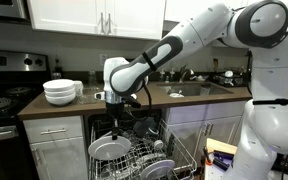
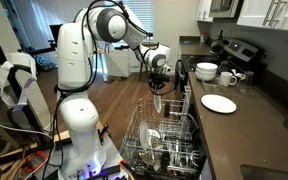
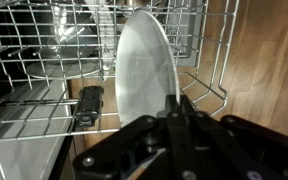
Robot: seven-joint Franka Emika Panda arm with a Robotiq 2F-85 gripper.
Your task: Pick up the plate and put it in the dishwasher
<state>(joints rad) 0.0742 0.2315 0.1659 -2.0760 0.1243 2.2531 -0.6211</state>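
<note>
The gripper [image 3: 176,108] is clamped shut on the rim of the plate [image 3: 144,70], which stands upright on edge over the wire rack [image 3: 34,110] of the dishwasher [image 1: 144,128], with rack tines close on both sides, while a second white plate [image 2: 219,103] and stacked bowls [image 1: 61,91] occupy the countertop [image 1: 189,97].

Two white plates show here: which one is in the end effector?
The plate standing on edge at the dishwasher rack, its rim pinched by the end effector. The other plate lies flat on the counter, untouched.
</note>
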